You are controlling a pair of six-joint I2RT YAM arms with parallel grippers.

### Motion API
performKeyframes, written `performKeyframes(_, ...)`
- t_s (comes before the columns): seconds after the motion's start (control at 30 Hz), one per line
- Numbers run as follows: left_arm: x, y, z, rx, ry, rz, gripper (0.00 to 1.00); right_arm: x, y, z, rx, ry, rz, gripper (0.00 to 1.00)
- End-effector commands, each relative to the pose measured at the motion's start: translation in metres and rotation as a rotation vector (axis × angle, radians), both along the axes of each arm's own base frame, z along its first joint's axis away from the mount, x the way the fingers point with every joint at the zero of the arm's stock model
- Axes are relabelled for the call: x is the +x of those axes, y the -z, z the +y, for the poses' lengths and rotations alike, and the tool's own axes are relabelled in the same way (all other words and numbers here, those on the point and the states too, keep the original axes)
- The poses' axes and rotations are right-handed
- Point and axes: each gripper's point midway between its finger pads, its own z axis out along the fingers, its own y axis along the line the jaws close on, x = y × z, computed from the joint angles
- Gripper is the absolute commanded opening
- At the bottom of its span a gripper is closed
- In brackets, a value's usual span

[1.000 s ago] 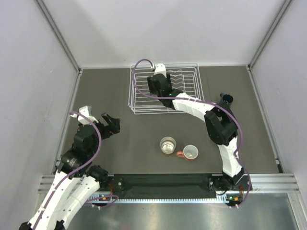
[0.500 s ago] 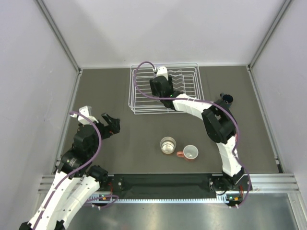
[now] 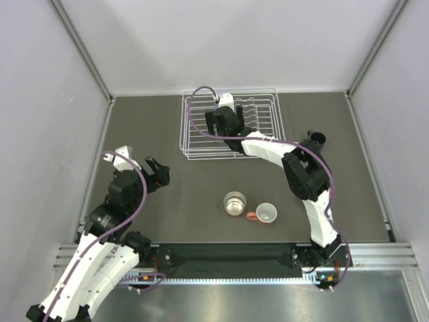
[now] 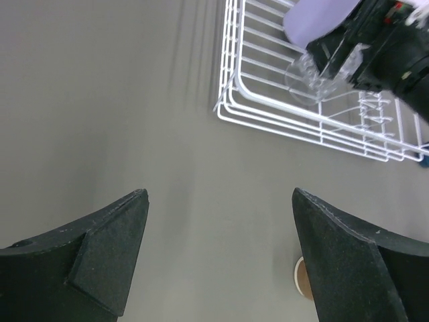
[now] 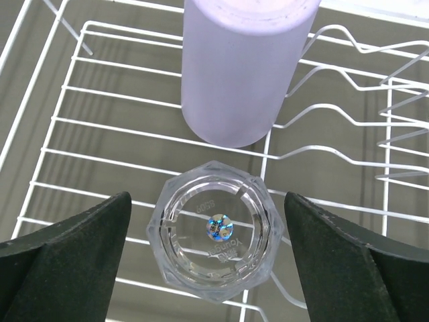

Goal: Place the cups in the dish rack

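The white wire dish rack stands at the back middle of the table. My right gripper hangs over its left part. In the right wrist view the gripper is open, its fingers either side of an upturned clear faceted glass cup without touching it. An upturned lavender tumbler stands just beyond on the rack wires. The steel cup, the salmon-handled mug and the dark blue mug stand on the table. My left gripper is open and empty. No plain pink tumbler shows.
The left wrist view shows the rack's near left corner, the lavender tumbler and the right wrist above it. Plate-divider prongs rise right of the glass. Grey walls enclose the table on three sides.
My right wrist has come down a little over the rack. My left arm has moved slightly forward and to the right. The cups on the table have not moved.
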Motion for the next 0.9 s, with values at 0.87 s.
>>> performKeyframes(0.87, -0.015, -0.017, -0.143, -0.143, 0.53, 0.189, 0.67, -0.217, -0.098, -0.188, 0.231, 0.135, 0.227, 1.0)
